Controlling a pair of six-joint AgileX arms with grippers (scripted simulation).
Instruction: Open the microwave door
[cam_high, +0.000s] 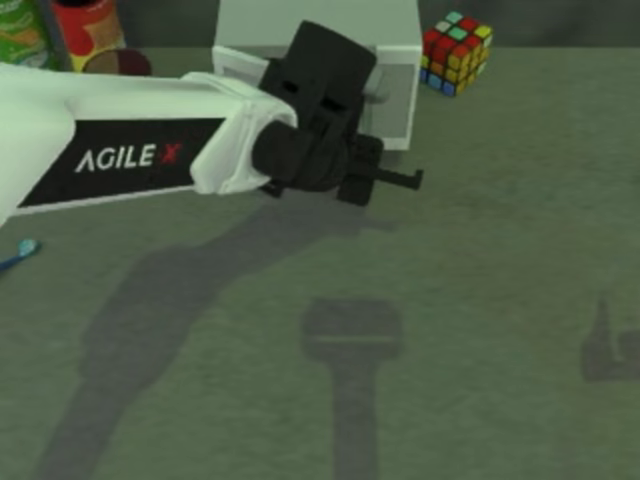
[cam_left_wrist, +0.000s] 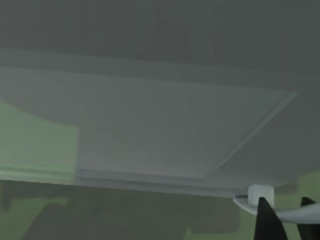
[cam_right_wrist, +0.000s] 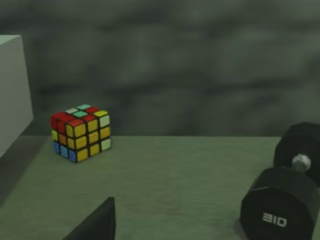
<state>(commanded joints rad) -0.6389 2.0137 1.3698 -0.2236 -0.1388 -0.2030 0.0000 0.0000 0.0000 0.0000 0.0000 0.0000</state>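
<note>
Straddling the microwave door handle, left claw parted

Grey-green table bearing microwave, colour cube, jar, dumbbell.

Most of the microwave door behind the left arm's wrist, dumbbell cut off at the edge

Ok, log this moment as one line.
left gripper: at pale boxy microwave, jaws at white windowed door handle | door: closed | right arm: out of top view
</note>
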